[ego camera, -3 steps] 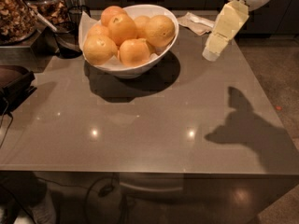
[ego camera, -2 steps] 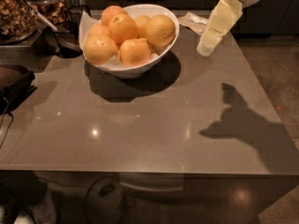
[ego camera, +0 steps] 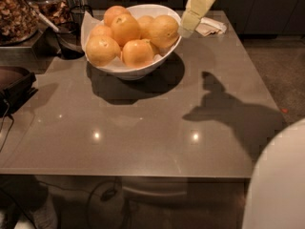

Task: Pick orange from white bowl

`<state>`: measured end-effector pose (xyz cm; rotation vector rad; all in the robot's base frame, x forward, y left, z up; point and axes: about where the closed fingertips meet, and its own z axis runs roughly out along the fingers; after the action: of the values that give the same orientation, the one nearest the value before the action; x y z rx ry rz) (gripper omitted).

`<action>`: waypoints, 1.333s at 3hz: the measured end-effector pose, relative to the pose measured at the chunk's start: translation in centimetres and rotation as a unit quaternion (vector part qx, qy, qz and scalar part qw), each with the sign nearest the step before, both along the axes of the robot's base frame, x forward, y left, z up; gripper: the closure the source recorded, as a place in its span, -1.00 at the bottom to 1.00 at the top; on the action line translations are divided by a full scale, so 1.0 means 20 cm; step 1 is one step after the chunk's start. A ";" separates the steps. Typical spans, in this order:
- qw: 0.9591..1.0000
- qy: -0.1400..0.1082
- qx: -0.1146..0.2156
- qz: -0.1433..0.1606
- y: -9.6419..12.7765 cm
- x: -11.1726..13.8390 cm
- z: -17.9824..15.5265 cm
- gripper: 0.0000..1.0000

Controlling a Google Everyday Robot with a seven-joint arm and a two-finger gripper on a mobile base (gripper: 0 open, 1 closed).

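The gripper (ego camera: 188,27) hangs at the far right edge of the white bowl (ego camera: 143,72), just beside the orange (ego camera: 163,31). It is open, but I cannot tell whether it touches the rim. The orange is big, round and pale yellow-orange, and sits on the right of the pile.

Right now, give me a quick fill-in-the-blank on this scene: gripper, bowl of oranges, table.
1. The pale yellow gripper hovers at the ____ edge, as the camera sees it, of the wide glossy white bowl.
2. The large pale yellow-orange orange nearest the gripper lies in the ____.
3. The glossy grey table bears the gripper's dark ____.
Missing words: right; bowl; shadow.
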<state>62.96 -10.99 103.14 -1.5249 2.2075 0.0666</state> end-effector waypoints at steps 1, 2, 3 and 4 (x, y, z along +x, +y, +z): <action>1.000 -0.019 0.009 -0.002 0.02 0.05 0.04 -1.00; 0.999 -0.028 0.014 -0.005 0.03 0.07 0.03 -1.00; 0.999 -0.033 0.022 -0.005 0.05 0.12 0.02 -1.00; 0.999 -0.035 0.021 0.010 0.10 0.18 0.00 -0.88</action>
<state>66.49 -8.99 103.18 -1.5032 2.1232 0.0640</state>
